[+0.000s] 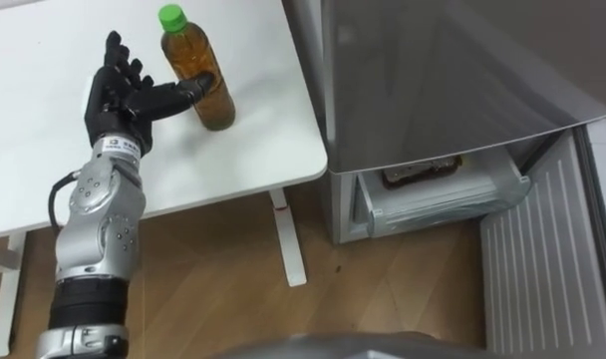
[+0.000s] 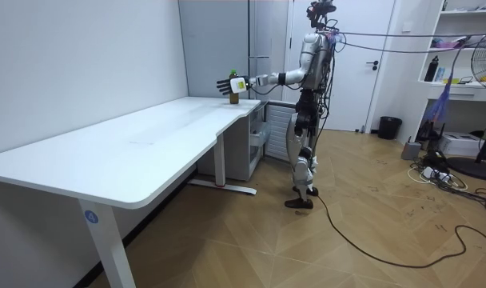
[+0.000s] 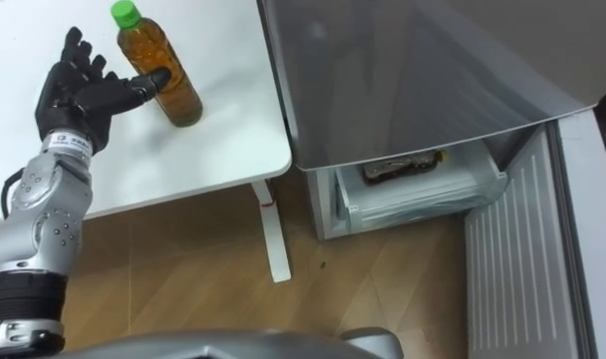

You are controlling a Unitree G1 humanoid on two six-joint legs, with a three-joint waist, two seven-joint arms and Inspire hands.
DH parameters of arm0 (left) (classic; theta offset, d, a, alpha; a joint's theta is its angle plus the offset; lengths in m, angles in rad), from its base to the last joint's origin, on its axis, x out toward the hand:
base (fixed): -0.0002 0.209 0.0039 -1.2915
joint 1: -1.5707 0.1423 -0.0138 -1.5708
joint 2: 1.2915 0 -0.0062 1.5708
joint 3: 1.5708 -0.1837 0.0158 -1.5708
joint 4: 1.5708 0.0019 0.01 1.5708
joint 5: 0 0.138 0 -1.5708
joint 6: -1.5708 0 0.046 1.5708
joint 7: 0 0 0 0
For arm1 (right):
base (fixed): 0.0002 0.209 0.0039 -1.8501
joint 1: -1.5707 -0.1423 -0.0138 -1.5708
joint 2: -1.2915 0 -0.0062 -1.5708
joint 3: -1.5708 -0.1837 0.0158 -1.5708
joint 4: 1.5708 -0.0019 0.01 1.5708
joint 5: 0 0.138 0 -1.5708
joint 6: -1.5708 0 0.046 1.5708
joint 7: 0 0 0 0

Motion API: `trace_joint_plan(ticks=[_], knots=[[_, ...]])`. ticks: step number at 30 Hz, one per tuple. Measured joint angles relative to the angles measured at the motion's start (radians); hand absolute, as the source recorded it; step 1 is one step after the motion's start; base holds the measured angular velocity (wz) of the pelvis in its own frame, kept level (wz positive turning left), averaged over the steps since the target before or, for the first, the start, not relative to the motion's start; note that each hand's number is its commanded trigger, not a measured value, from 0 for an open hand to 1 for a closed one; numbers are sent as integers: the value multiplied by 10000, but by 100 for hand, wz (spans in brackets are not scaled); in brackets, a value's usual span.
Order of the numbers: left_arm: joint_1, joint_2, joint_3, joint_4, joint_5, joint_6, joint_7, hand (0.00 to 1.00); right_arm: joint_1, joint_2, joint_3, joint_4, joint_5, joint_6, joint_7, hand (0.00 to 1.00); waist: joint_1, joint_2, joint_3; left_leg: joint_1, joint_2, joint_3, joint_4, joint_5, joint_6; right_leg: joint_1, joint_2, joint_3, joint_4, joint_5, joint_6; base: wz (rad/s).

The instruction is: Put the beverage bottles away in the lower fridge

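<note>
In the left eye view my left hand (image 1: 124,98) reaches out over the white table (image 1: 253,150). Its fingers are straight and spread wide, closed on nothing, and the thumb tip is in front of the bottle (image 1: 198,80). The bottle stands upright on the table near its right edge, full of amber drink, with a green cap (image 1: 170,15). Just right of the table is the grey fridge (image 1: 433,80). Its lower door (image 1: 542,259) is swung open to the right, ribbed white inner face showing. The lower drawer (image 1: 453,199) lies open to view, with a dark flat pack (image 1: 421,175) in it; I cannot tell what that pack is. Below is wood floor (image 1: 233,299).

The right eye view gives the same scene. My hand is on the left of the bottle, fingers fanned and pointing away from me, the thumb held across in front of the bottle's near side. The bottle is on the table, apart from the fridge.

In the room view I stand upright at the table's far end, just beside the fridge, left arm stretched level toward the room view's left. The spread hand hangs over the table corner with the bottle at it. A dark bin (image 2: 389,126) stands by the far wall and a fan (image 2: 484,56) at the room view's right.
</note>
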Motion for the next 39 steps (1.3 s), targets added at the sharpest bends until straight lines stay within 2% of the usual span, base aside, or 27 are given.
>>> trace_joint_plan(ticks=[7,12,14,20,25,30,39], knots=[[-170,1,0,207,-12,-3,21,0,191,18,-237,9,10,-7,-37,0,-82,-7,5,37,14,72,-2,0,0,2,4,55,26,0,0,-2],[-189,240,1,767,-238,-8,3,0,223,74,-391,18,107,-9,-303,0,-120,14,12,150,86,245,11,-57,-25,15,63,241,127,0,-1,-11],[-485,372,4,1402,-216,-9,61,0,177,59,-389,21,330,6,-310,0,-168,19,9,142,92,251,30,-60,-25,1,71,250,142,5,-9,-2],[-1160,580,-3,1958,-217,-9,108,0,174,33,-389,183,359,16,-302,0,-276,20,8,138,96,265,50,-63,-26,-5,83,298,135,8,-13,0],[-1718,598,-22,2563,-219,-9,101,0,139,-10,-393,365,346,5,-338,0,-305,29,3,158,100,272,18,-64,-29,-5,90,307,131,8,-15,0],[-1835,601,-86,2919,-223,-8,54,0,33,-71,-396,412,340,-6,-409,0,-327,47,-1,199,109,383,-11,-67,-34,-7,97,403,127,8,-15,-5],[-1944,808,-134,3304,-437,-8,-153,0,-28,-74,-389,400,334,-22,-411,0,-387,55,2,285,119,494,-15,-100,-32,3,112,531,144,10,-17,-5]])
